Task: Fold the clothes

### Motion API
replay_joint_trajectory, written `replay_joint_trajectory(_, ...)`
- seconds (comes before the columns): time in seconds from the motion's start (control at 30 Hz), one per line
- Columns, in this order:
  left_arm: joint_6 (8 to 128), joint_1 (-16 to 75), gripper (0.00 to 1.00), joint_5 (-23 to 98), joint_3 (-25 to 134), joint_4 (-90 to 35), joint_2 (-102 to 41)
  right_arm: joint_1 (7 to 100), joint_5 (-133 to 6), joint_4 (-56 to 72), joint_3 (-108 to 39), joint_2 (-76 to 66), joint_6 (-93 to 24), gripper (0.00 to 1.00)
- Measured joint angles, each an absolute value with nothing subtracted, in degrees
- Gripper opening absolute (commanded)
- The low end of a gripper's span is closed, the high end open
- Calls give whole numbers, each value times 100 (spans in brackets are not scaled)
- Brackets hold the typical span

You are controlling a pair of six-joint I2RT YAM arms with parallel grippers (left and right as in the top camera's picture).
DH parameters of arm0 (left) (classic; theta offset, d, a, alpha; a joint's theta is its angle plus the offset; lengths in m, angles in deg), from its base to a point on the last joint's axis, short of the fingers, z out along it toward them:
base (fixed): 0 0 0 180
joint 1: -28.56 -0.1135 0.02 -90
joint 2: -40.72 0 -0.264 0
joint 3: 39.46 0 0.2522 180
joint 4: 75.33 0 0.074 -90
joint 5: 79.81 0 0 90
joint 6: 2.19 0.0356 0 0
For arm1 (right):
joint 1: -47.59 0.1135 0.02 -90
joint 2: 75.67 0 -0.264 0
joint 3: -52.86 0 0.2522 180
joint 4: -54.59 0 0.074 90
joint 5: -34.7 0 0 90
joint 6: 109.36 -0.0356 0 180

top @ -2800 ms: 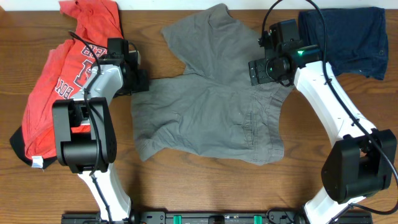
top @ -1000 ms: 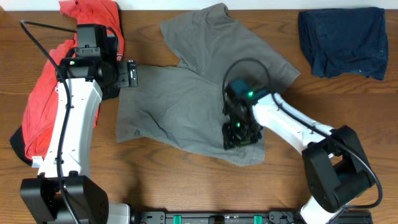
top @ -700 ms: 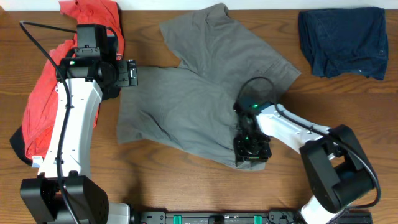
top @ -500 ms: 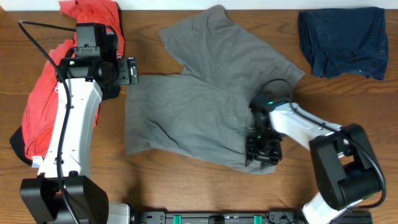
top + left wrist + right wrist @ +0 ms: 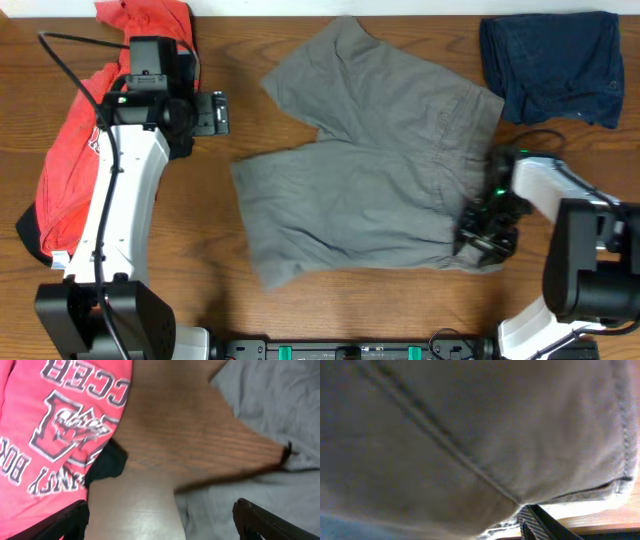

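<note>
Wooden table [image 5: 250, 70] seen from overhead, carrying three garments. The grey-olive shorts [image 5: 380, 170] lie spread flat at the centre with the waistband toward 3 o'clock. One leg reaches toward 12 o'clock and the other toward 8 o'clock, with a wedge of bare wood between them. The red-orange T-shirt [image 5: 65, 170] lies crumpled along the table edge from 9 to 11 o'clock; the left wrist view shows its white lettering and a black edge resting on the wood. The dark navy garment [image 5: 550, 65] lies at 2 o'clock, close beside the upper end of the waistband; whether the two touch cannot be told. The left gripper [image 5: 215, 112] hangs over bare wood at 10 o'clock, between the T-shirt and the shorts, and points toward 3 o'clock. Its jaws stand wide apart with nothing between them, and its two dark fingers [image 5: 70, 520] appear at the lower corners of the wrist view, with wood and a grey leg edge beyond them. The right gripper [image 5: 487, 235] sits at 4 o'clock on the lower end of the waistband, its jaws part open and pressing on the bunched fabric there. In the right wrist view grey cloth and a stitched seam fill nearly the whole field, and only one dark finger [image 5: 542, 527] shows beneath the hem.
</note>
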State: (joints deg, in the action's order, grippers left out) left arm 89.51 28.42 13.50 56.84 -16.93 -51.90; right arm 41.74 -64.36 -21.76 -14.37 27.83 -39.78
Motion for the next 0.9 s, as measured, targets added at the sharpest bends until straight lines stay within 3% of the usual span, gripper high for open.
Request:
replay_joint_trajectory(0.17,8949,3032,93,1488,5684,-2220,-5437,4002,-6469,-2335,-1909,2381,-3513,54)
replay_joint_trajectory(0.43,8271,3104,93,2036,5684,-3944,-6431,4483,-6664,-2200,-3306,796,-3305,61)
replay_joint_trajectory(0.9,6671,3430,82,2533,5684,-6344,-8235,4966,-6681,-1776,-3509,453,-3250,58)
